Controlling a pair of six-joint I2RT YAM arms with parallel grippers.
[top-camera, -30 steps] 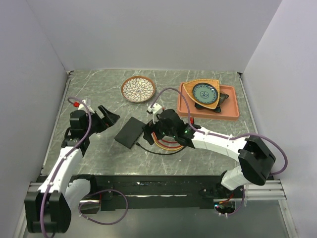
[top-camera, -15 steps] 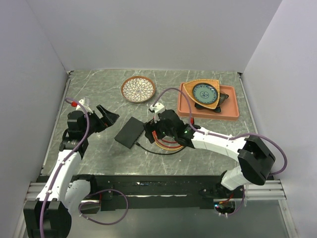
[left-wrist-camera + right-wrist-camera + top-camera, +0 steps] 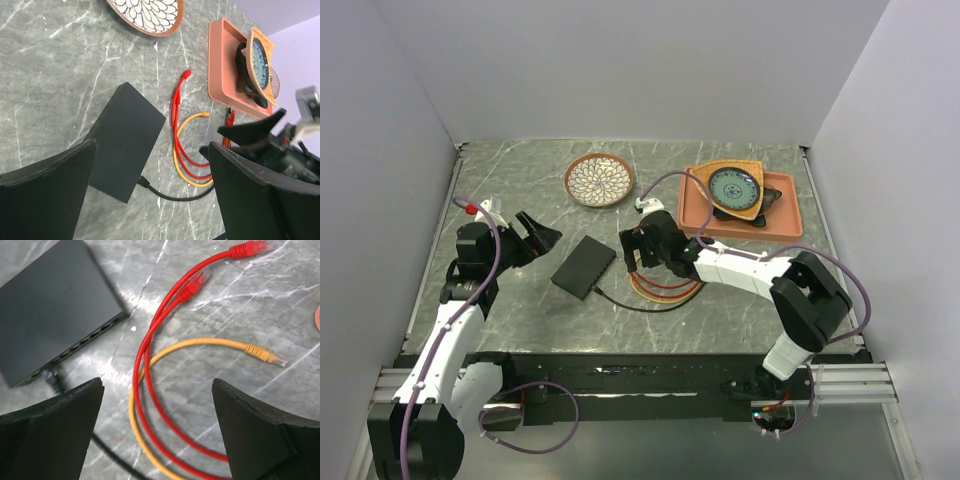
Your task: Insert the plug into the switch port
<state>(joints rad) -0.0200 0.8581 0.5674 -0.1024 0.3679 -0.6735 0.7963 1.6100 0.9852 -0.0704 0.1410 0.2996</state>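
The switch (image 3: 584,266) is a flat black box lying on the marble table, with its row of ports (image 3: 85,340) facing the cables. A black cable (image 3: 141,181) is plugged into its near corner. Two red plugs (image 3: 192,287) and a yellow plug (image 3: 262,354) lie loose on the table at the ends of looped red and yellow cables (image 3: 665,285). My right gripper (image 3: 632,256) hovers open over the cable loops (image 3: 157,382), just right of the switch. My left gripper (image 3: 542,236) is open and empty, left of the switch (image 3: 151,145).
A salmon tray (image 3: 785,215) at the back right holds a triangular orange dish (image 3: 735,188). A round patterned plate (image 3: 600,180) lies at the back centre. White walls stand on three sides of the table.
My right gripper has shifted a little toward the back and its arm has swung inward. The left arm has barely moved. The switch and cables lie as before.
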